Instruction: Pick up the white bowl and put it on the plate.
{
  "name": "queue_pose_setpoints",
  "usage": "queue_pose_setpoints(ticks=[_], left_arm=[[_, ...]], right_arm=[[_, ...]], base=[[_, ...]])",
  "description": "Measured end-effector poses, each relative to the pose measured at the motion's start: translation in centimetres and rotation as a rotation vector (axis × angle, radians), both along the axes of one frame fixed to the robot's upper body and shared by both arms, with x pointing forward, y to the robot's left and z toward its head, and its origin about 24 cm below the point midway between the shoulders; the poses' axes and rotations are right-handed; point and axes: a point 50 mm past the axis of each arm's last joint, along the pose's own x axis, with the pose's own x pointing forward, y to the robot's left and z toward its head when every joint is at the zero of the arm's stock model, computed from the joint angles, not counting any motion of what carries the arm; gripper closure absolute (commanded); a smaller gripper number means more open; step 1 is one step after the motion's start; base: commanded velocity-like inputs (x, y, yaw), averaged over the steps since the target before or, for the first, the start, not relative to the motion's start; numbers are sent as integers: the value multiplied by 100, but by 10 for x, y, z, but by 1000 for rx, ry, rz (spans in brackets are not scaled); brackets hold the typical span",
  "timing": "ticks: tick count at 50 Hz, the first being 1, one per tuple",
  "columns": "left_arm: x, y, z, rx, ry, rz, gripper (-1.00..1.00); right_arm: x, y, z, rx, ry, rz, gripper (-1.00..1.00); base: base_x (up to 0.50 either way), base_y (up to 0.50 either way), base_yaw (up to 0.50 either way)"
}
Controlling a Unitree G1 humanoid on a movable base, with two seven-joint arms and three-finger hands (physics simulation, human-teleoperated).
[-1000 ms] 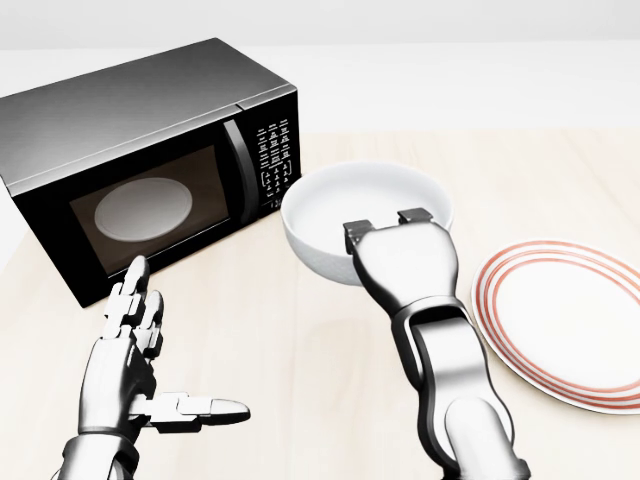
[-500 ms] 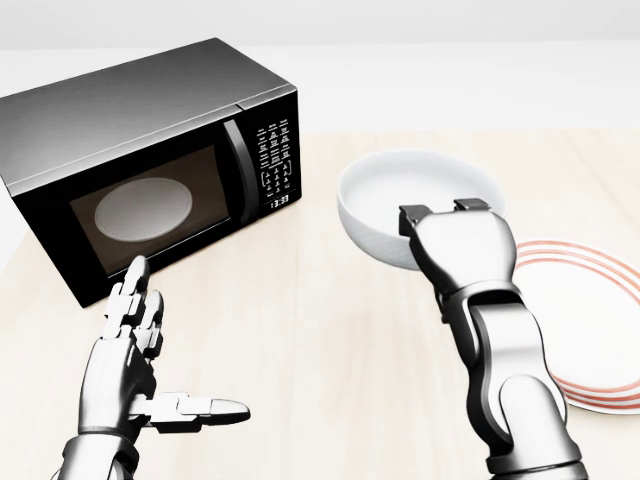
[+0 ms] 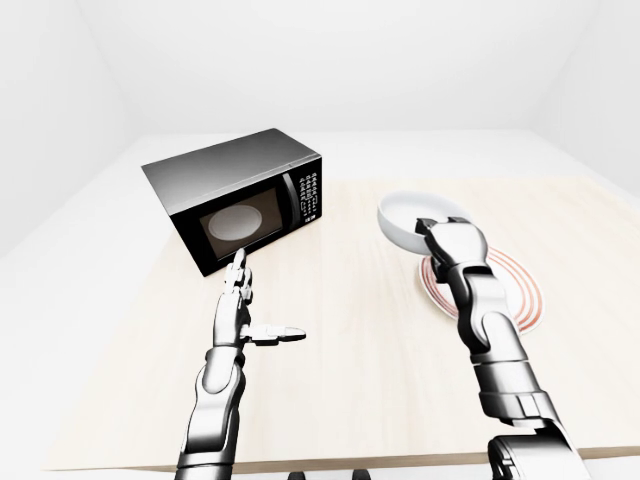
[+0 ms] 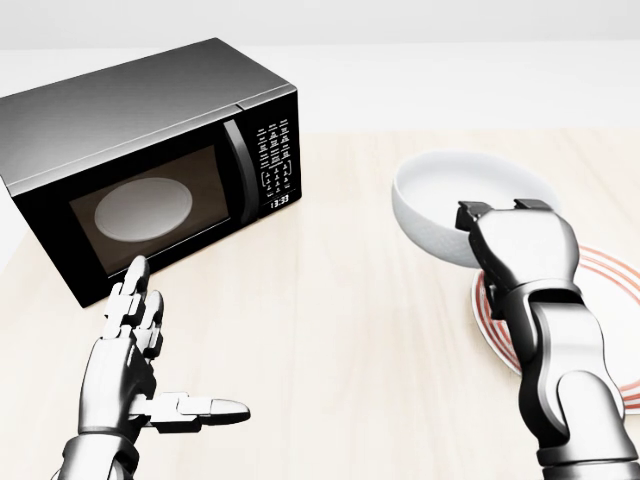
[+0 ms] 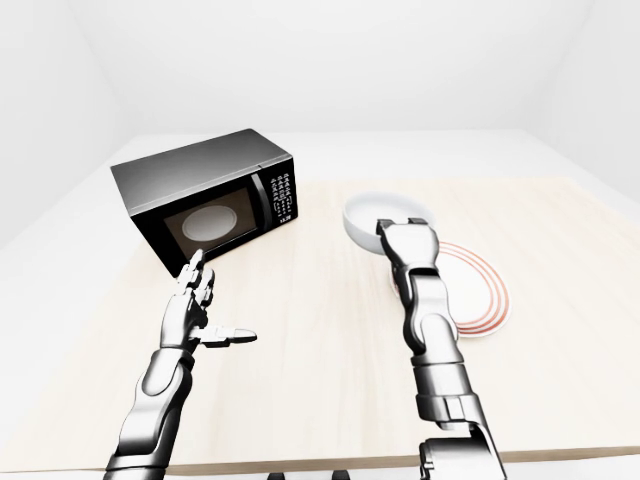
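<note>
Right hand (image 4: 522, 252) fingers (image 4: 472, 214) hooked over near rim of round white bowl (image 4: 450, 200), gripping it; left hand (image 4: 135, 365) fingers spread open.

Pale wooden table (image 4: 330, 330), carrying a black microwave (image 4: 150, 160) at ten o'clock in the head view and a red-ringed plate (image 4: 610, 270) at four o'clock, well apart.
</note>
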Motion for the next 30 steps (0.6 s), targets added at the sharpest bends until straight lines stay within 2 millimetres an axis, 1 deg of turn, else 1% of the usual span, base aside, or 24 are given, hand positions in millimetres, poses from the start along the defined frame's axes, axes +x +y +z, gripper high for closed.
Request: queue_pose_setpoints(ticks=[20,30], left_arm=[[0,0,0,0,0,0,-100],[0,0,0,0,0,0,-100]], right_arm=[[-2,-40,-7,40,3,-91,100],[-7,-58,-12,56,4,-137,100]], base=[[0,0,0],[0,0,0]])
